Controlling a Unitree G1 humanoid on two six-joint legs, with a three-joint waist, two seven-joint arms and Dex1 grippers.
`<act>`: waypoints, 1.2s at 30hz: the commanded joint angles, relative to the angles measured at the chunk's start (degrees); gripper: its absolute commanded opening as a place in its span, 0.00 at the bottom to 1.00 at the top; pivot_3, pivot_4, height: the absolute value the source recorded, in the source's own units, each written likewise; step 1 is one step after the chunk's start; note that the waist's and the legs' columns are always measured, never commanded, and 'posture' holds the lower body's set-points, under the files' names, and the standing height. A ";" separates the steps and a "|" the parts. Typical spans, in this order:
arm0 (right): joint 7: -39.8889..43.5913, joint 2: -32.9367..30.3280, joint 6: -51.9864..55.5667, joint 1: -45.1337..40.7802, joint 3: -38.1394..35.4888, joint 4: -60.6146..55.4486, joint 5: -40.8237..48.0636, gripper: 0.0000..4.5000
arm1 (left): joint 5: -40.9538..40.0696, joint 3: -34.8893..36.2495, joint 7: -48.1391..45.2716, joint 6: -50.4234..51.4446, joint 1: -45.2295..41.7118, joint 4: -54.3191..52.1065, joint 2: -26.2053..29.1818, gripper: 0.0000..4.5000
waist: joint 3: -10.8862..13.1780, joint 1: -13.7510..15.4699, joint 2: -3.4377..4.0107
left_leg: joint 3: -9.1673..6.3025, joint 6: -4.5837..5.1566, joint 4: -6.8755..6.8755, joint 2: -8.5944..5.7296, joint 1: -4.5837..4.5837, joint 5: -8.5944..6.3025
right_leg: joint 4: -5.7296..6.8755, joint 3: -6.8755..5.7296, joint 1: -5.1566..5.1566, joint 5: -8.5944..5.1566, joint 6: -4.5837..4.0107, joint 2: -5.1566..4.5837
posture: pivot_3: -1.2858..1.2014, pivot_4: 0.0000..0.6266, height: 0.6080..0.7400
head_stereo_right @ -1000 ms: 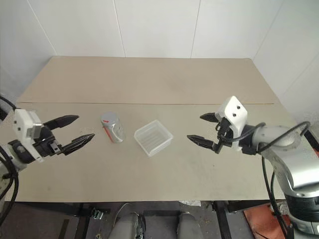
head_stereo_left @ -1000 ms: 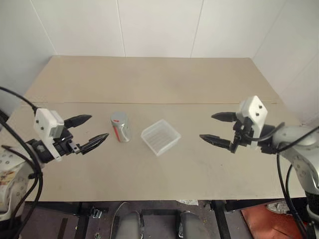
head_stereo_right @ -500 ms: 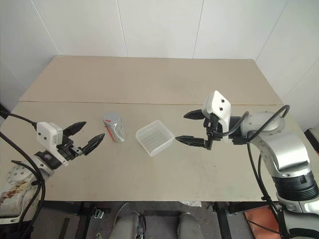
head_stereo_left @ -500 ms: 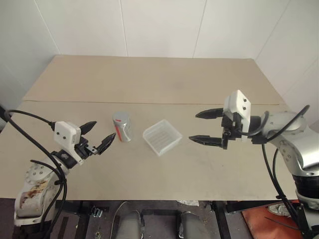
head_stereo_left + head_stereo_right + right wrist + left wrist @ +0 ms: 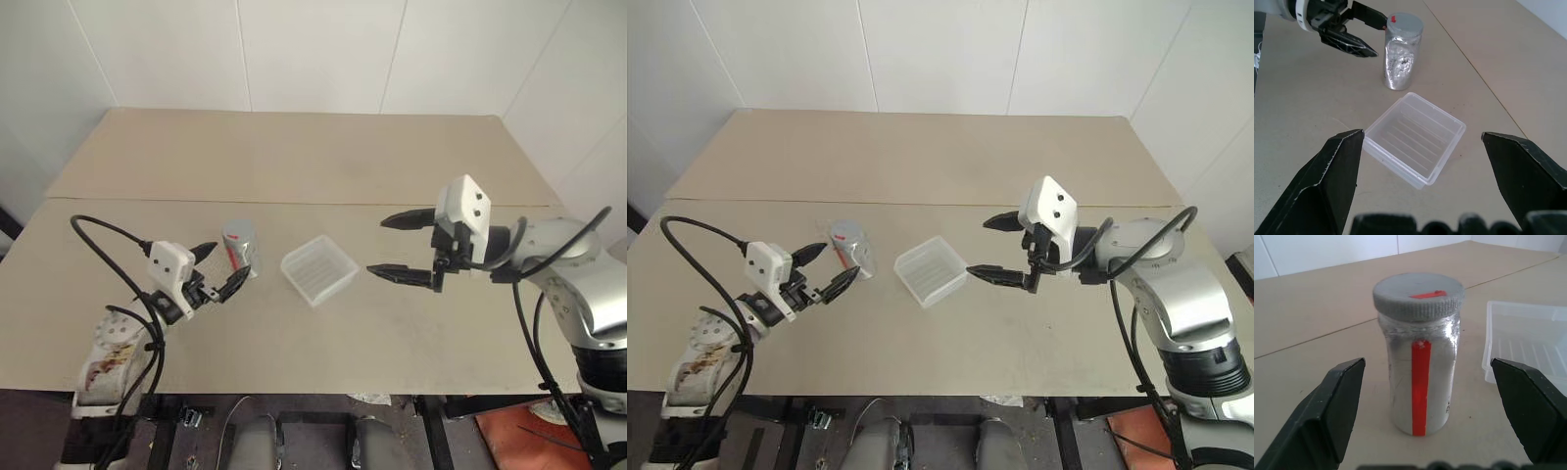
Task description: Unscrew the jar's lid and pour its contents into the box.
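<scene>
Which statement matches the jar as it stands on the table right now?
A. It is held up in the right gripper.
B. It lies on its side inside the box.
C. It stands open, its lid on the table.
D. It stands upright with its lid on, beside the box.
D: the jar stands upright on the table with the lid on, apart from the box.
</scene>
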 commanded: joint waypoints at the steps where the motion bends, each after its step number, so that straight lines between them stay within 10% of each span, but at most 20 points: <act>1: -0.44 -0.64 -1.95 -0.46 -2.24 -2.24 -0.15 1.00 | 2.82 -0.82 3.64 -3.51 -2.20 1.60 -2.16 0.99 | 0.00 0.00 0.00 | 0.00 0.00 0.00 0.00 0.00 0.00 | 0.00 0.00 0.00 0.00 0.00 0.00 | 0.52 0.24 1.00; 14: -1.35 -0.36 -3.09 -0.41 -2.31 -2.70 -0.46 1.00 | 3.03 -1.52 6.98 -3.82 -9.43 8.29 -6.94 0.99 | 0.00 -0.02 -0.01 | -0.02 0.00 0.01 0.00 -0.01 0.00 | 0.01 -0.02 0.00 0.01 0.01 0.01 | 0.52 0.24 1.00; 23: -2.25 0.48 -3.15 -1.11 -2.39 -2.95 -0.12 1.00 | 3.35 -2.36 7.23 -2.29 -10.59 9.13 -6.84 0.45 | 0.00 -0.03 -0.01 | -0.03 0.00 0.01 0.00 -0.01 0.00 | 0.01 -0.02 0.00 0.01 0.01 0.01 | 0.52 0.24 1.00; 26: -2.63 1.17 -3.14 -1.93 -2.01 -2.76 -0.20 1.00 | 2.82 -2.57 6.55 -1.02 -11.71 8.20 -6.29 0.45 | 0.00 -0.01 -0.01 | -0.03 0.00 0.01 0.00 -0.01 0.00 | 0.02 -0.02 0.00 0.01 0.01 0.01 | 0.52 0.24 1.00; 36: -8.87 13.89 3.33 -14.10 1.97 -0.35 3.21 1.00 | -11.78 -2.66 -20.54 11.11 -23.94 5.06 8.39 0.45 | 0.01 -0.66 -0.01 | 0.00 -0.07 0.02 0.05 -0.19 0.04 | 0.09 -0.06 -0.17 0.01 0.01 0.12 | 0.52 0.24 1.00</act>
